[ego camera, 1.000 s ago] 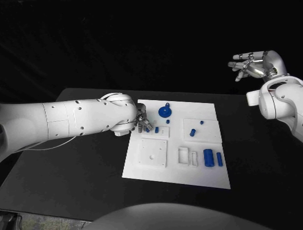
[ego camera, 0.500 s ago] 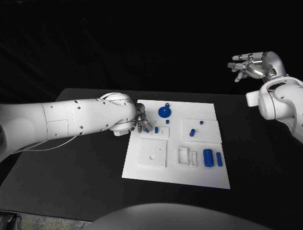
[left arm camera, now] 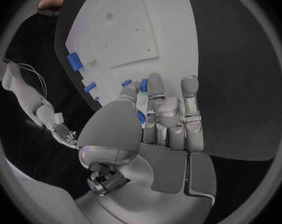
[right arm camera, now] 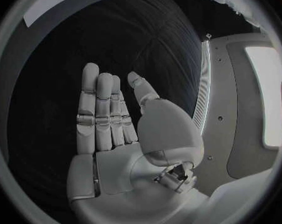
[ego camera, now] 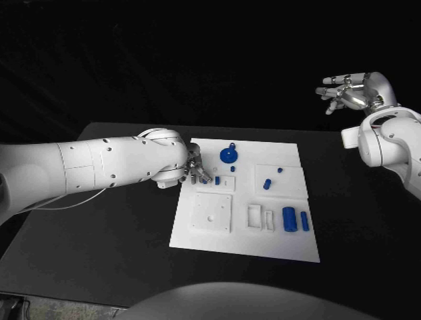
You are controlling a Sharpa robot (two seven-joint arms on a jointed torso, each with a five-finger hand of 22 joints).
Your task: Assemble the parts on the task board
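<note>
Matt white task board (ego camera: 220,230), glossy blue plastic parts (ego camera: 289,219), matt black table (ego camera: 95,247).

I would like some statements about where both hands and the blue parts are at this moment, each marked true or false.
1. The right hand is raised well away from the task board. True.
2. The right hand holds a blue part. False: its fingers are apart with nothing in them.
3. The left hand is at the task board's left edge, by a small blue part. True.
4. The large blue cylinder lies on the black table beside the board. False: it lies on the board, near its right edge.
</note>
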